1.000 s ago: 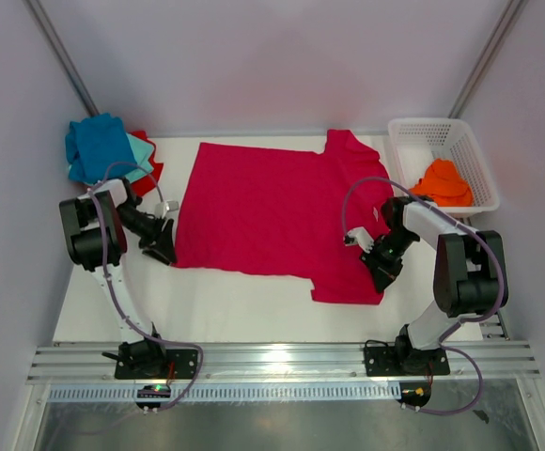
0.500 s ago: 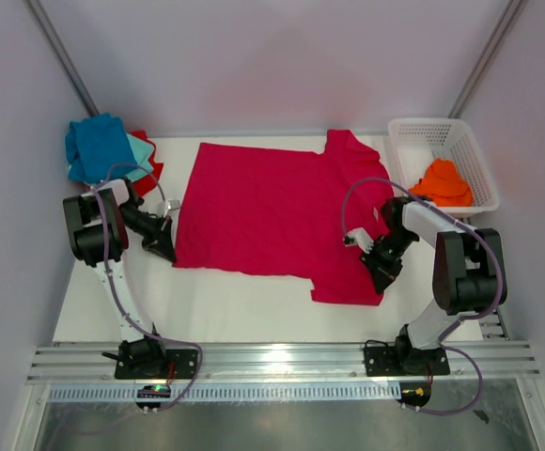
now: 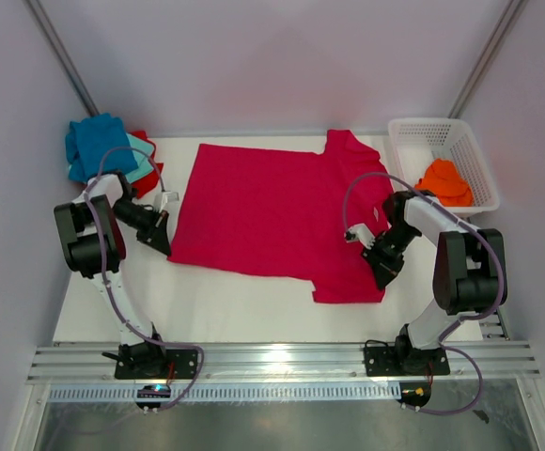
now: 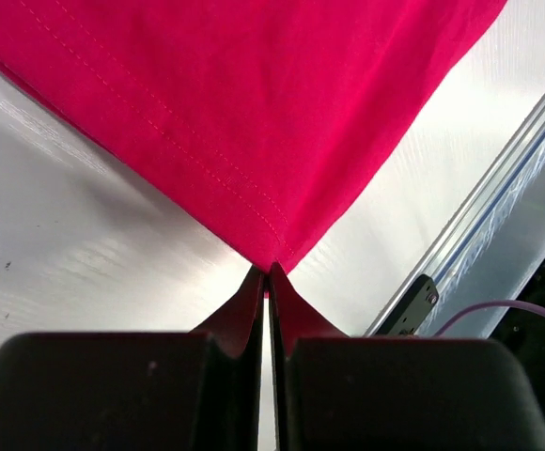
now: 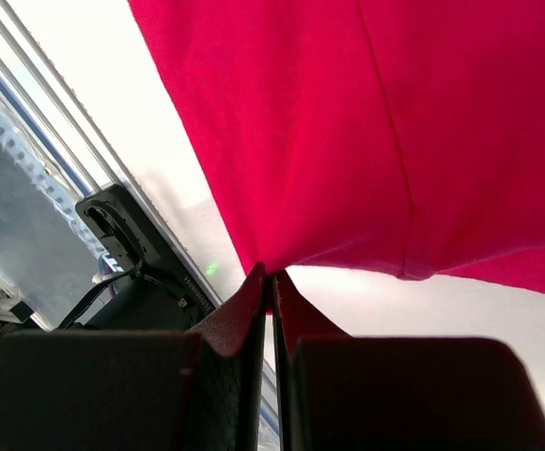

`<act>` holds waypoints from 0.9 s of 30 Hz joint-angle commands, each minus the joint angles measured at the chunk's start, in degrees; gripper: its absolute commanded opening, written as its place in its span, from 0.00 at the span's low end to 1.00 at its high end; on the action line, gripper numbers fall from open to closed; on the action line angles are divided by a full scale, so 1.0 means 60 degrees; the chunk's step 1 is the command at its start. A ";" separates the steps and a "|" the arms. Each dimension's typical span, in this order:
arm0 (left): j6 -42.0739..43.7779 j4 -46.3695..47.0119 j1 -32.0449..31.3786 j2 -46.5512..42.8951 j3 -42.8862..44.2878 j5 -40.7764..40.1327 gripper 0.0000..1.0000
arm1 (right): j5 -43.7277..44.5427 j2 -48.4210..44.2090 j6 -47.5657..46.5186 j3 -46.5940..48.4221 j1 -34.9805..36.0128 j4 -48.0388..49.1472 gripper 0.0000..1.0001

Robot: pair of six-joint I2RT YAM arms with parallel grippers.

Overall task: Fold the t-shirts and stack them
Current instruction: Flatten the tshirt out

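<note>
t-shirt (image 3: 272,211) on table (image 3: 235,303) between pile (image 3: 101,148) and basket (image 3: 462,146).

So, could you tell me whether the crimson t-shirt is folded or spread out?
Spread out: the crimson t-shirt lies flat, full outline and sleeve showing.

T-shirts: 5 in view
- 1 crimson t-shirt (image 3: 272,207), spread flat
- 3 heaped off its far-left corner: blue t-shirt (image 3: 94,146), teal t-shirt (image 3: 142,152), red t-shirt (image 3: 153,170)
- 1 orange t-shirt (image 3: 442,183) to its right

Baskets: 1, white basket (image 3: 421,126), right of the crimson t-shirt

Arms: 2, left arm (image 3: 89,240) and right arm (image 3: 465,272), one each side of the crimson t-shirt

Grippers: 2, left gripper (image 3: 165,248) and right gripper (image 3: 383,276)

Table (image 3: 244,301): 1

Slanted metal poles: 2, left pole (image 3: 61,56) and right pole (image 3: 484,56), both behind the crimson t-shirt
</note>
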 commanded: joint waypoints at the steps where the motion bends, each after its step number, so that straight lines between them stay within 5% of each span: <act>1: 0.0482 -0.3134 0.0005 -0.0370 0.0391 -0.0028 0.00 | -0.0340 -0.0244 -0.0469 0.0449 -0.0058 -0.0665 0.07; 27: -0.1730 -0.0336 0.0004 0.1096 0.2208 0.0472 0.08 | -0.1688 0.1689 -0.0293 0.2969 -0.0219 -0.0695 0.07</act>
